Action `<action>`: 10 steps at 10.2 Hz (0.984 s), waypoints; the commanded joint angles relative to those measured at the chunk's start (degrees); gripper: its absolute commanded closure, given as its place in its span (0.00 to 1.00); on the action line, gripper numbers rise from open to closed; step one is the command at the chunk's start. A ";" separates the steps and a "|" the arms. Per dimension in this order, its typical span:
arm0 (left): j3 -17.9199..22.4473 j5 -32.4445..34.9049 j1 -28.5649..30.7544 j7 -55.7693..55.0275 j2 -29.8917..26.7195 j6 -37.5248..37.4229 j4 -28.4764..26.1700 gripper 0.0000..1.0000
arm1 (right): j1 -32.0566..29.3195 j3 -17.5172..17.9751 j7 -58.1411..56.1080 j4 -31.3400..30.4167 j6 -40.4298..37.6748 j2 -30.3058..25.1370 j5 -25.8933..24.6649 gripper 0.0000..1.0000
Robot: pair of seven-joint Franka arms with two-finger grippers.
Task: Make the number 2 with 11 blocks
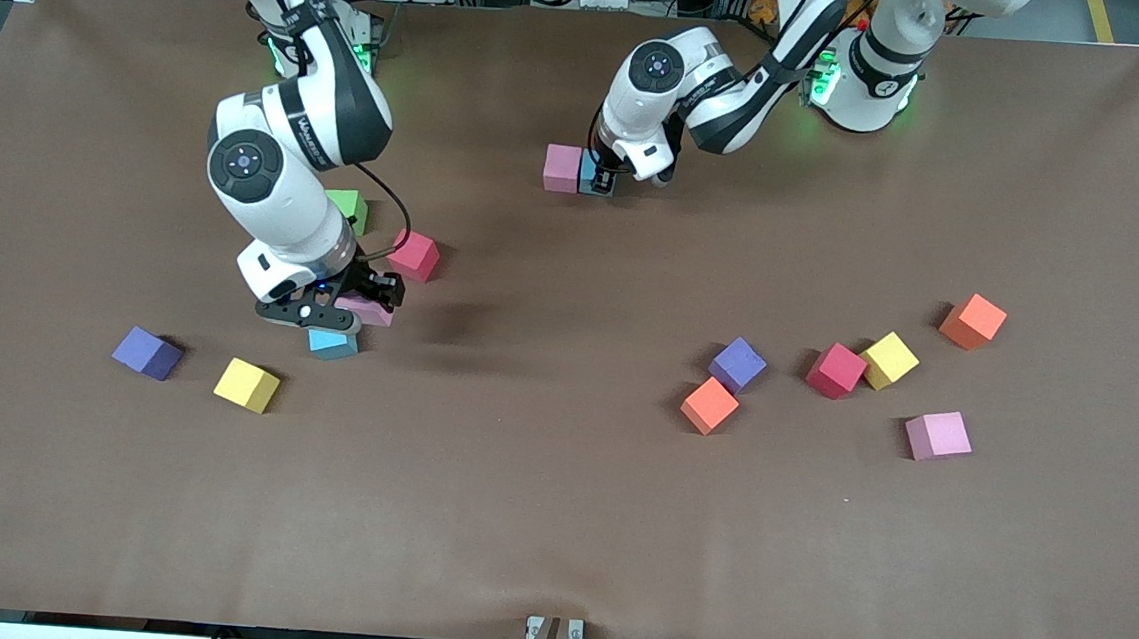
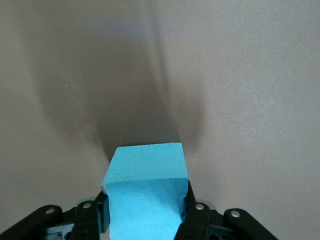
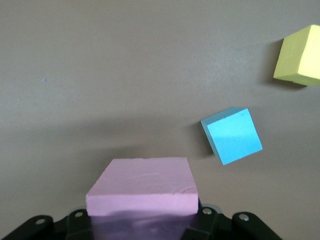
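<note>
Left gripper (image 1: 601,183) was clamped on small matte light blue cube (image 2: 146,192), set down touching pink foam cube (image 1: 562,168) at its 9 o'clock in front view, so only start of digit's top row there. Right gripper (image 1: 362,307) was closed on another pink cube (image 3: 142,189), up over second light blue cube (image 1: 332,344). Loose blocks scattered: red cube (image 1: 416,255) at 1 o'clock of right gripper, yellow cube (image 1: 246,384) and purple cube (image 1: 147,352) around 8 o'clock.

- The green cube (image 1: 350,208) is half covered by the right arm.
- A pink block (image 1: 368,309) is mostly hidden under the right gripper (image 1: 355,307).
- The left gripper (image 1: 608,177) covers most of a light blue block (image 1: 591,173).
</note>
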 commanded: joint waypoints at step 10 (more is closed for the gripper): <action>0.27 1.30 0.22 -0.47 2.48 0.34 2.06 0.00 | 2.82 -0.58 1.32 -4.50 -3.41 -6.28 0.35 0.47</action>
